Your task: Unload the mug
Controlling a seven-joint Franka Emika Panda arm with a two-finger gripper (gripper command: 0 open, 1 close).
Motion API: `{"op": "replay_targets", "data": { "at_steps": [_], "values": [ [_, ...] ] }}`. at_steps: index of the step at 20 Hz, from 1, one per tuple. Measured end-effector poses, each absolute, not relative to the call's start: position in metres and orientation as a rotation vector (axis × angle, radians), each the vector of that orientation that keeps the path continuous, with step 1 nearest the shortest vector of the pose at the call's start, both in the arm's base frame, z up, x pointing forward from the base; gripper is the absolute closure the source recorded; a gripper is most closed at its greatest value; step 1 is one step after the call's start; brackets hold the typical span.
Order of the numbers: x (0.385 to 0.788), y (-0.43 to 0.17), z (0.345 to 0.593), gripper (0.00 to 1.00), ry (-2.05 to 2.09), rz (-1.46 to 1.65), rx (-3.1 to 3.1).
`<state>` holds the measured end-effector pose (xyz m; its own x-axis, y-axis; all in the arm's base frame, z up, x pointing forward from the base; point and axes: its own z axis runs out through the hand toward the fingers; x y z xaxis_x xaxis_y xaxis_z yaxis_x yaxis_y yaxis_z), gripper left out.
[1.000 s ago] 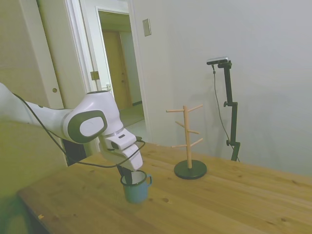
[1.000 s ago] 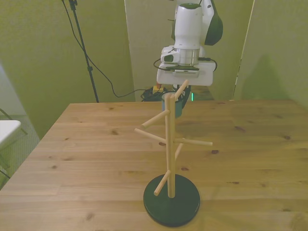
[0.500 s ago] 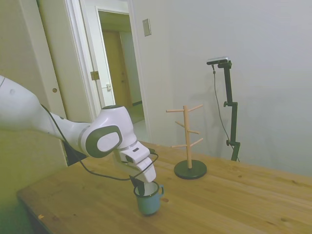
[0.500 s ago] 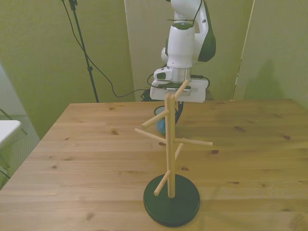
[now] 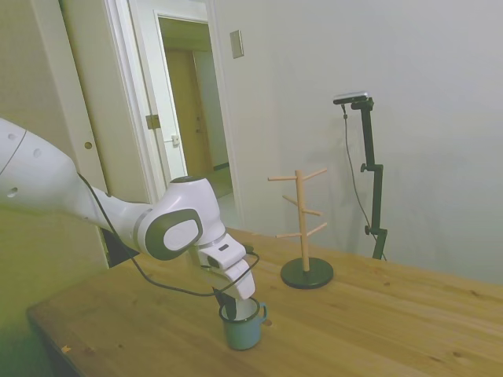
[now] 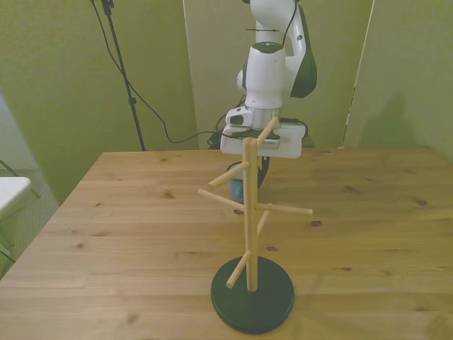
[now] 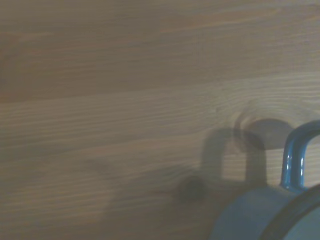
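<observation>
Since the rack [image 6: 249, 234] at the near edge has every peg bare, the mug [image 5: 243, 324] counts as unloaded: it sits upright on the table [image 5: 377, 314] further back, well apart, gripper [image 5: 233, 301] pinching its rim, one finger inside.

You get soft, even room light with a yellow-green cast in both wide views. The wrist view is dim and blurred: the mug [image 7: 280, 210] is out of focus, its handle's shadow falling on the bench [image 7: 125, 100].
</observation>
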<state>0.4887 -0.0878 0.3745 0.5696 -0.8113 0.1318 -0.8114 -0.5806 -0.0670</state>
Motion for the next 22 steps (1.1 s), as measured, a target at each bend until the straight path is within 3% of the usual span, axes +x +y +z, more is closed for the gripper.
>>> {"op": "replay_targets", "data": {
  "at_steps": [1,2,15,18,22],
  "values": [
    [0.489,-0.088,0.374,1.0,-1.44,0.231,2.782],
    [0.489,-0.088,0.373,0.0,-1.441,0.229,2.782],
    [0.477,-0.091,0.372,0.0,-1.423,0.191,2.779],
    [0.471,-0.097,0.396,0.0,-1.411,0.212,2.777],
    [0.464,-0.099,0.455,0.0,-1.387,0.27,2.814]
  ]
}}
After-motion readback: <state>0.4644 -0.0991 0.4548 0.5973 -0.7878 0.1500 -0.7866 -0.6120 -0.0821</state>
